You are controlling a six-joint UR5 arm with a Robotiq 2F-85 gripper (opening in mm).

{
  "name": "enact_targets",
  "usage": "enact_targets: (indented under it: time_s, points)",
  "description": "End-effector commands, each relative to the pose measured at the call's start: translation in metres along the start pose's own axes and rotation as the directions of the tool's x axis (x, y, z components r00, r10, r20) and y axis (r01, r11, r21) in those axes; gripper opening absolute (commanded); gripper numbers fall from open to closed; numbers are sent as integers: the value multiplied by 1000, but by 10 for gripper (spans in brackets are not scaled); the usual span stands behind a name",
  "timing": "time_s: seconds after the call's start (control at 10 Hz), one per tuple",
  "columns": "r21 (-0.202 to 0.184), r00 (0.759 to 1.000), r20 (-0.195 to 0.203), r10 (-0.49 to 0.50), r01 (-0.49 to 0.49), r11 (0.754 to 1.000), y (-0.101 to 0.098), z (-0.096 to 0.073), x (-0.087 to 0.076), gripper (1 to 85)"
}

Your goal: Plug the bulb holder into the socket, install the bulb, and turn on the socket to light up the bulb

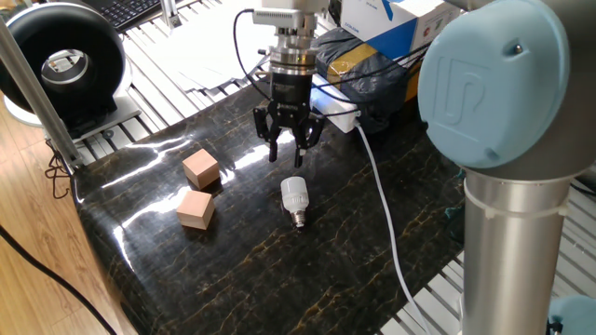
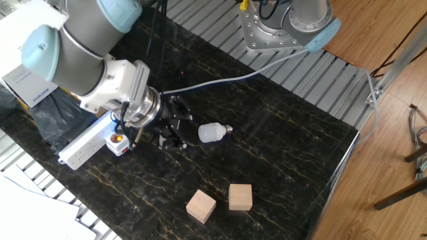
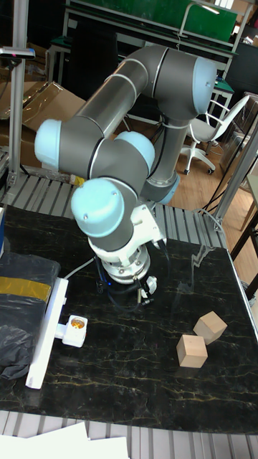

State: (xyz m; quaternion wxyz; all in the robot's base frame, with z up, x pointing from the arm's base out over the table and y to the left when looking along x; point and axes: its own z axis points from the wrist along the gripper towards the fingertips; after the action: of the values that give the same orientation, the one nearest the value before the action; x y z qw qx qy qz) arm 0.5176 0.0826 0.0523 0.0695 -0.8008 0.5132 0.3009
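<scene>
White bulb holder (image 3: 74, 328) plugged in socket (image 3: 44, 344); claw (image 1: 288, 154) open, empty, above bulb (image 1: 294, 197).

Around my dark marble table (image 1: 279, 270) I see wood floor (image 1: 28, 279), slatted metal benches (image 2: 300, 73), an office chair (image 3: 204, 133) and a green board (image 3: 179, 14) behind
</scene>
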Motion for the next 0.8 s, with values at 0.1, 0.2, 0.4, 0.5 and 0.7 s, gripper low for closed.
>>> enact_targets:
  time_s: [0.1, 0.2, 0.4, 0.5, 0.7]
  points:
    - [-12, 998, 59, -12, 12, 1000, 7, 6, -9, 500]
    - [-12, 998, 56, -24, 25, 1000, 9, 6, -7, 510]
    - [-9, 998, 57, -39, 39, 999, 16, 6, -1, 617]
    - [-1, 995, 75, -59, 59, 998, 16, 6, -1, 653]
    - [15, 992, 103, -74, 73, 997, 14, 11, -2, 697]
